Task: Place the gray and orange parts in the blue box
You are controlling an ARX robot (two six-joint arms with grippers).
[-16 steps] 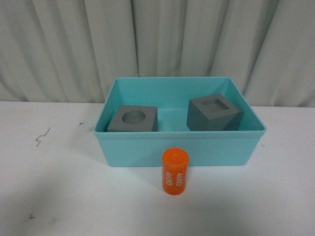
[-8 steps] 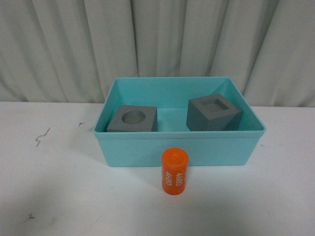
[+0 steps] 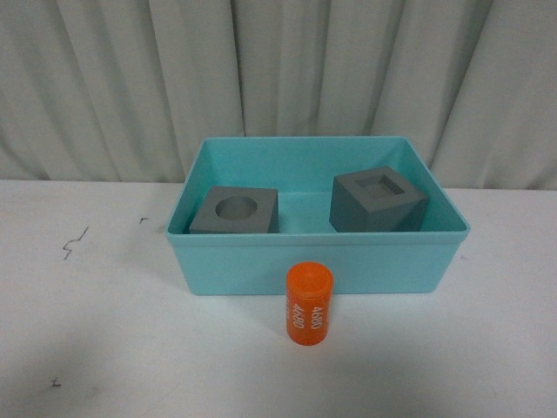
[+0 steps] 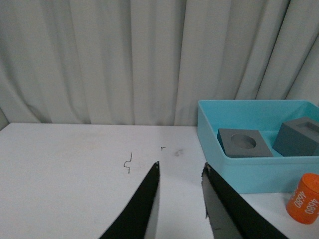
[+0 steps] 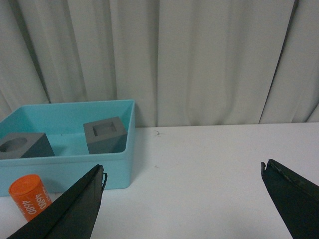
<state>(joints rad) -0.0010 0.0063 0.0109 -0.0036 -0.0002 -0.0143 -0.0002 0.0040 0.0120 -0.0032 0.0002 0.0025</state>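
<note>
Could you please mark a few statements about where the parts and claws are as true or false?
1. The round-recess gray cube and the square-recess gray cube both sit inside the blue box. True.
2. The orange cylinder lies inside the box. False: it stands upright on the table, outside the box's near wall.
3. The right claw grips a cube. False: it is open and empty.
4. The left claw holds nothing. True.
</note>
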